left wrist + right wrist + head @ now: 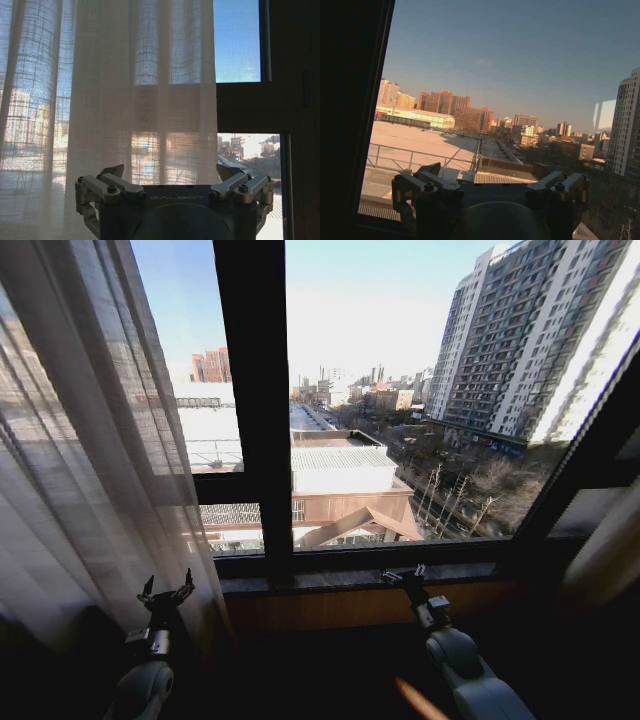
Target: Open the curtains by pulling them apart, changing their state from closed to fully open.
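The sheer cream curtains (pixel 90 470) hang bunched along the left side of the head view, top to bottom, with the window's middle and right panes bare to the city outside. At the far right edge of that view a pale fold shows past the frame, too cut off to tell whether it is a second panel.

The left end effector (pixel 165 592) stands low in the lower left of the head view, its fingers spread apart and holding nothing, just in front of the curtain's lower fold; I cannot tell whether it touches the cloth. In the left wrist view the same fabric (pixel 115 100) fills the left and centre, with the open left end effector (pixel 172 175) at the bottom edge. The right end effector (pixel 405 578) sits low centre-right by the windowsill (pixel 340 580), also spread and empty, facing clear glass in its own view (pixel 487 175).

The chief risk, as I judge it, is a poor grasp: thin pleated cloth can slip out of a shallow pinch (or only one fold gets caught), leaving the panel short of fully open. A hard sideways pull could also strain the hanging, and the right arm is close to the sill and dark window frame (pixel 250 400), so a careless swing could knock them.
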Motion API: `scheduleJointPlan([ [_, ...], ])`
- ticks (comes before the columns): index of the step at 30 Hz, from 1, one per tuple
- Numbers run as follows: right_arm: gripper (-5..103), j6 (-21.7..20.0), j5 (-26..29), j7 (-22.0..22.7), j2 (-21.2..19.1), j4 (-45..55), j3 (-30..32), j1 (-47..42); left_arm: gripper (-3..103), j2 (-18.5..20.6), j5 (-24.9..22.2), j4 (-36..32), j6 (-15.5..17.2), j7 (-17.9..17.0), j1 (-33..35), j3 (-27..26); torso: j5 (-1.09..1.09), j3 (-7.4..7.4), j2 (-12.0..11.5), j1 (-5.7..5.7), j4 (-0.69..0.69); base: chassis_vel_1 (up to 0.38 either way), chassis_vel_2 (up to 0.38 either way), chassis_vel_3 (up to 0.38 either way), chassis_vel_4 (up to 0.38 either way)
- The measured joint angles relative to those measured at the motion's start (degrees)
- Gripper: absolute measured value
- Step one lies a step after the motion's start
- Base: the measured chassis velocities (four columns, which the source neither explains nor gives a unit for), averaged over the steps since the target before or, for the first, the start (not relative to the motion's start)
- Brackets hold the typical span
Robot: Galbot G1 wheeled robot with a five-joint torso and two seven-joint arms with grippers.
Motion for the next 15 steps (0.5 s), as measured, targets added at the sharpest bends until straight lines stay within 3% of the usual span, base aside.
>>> scheduleJointPlan([
  [15,100,0.00,0.00,0.00,0.00,0.00,0.00,0.00,100,0.00,0.00,0.00,0.00,0.00,0.00,0.00,0.00,0.00,0.00,0.00,0.00,0.000,0.000,0.000,0.000],
])
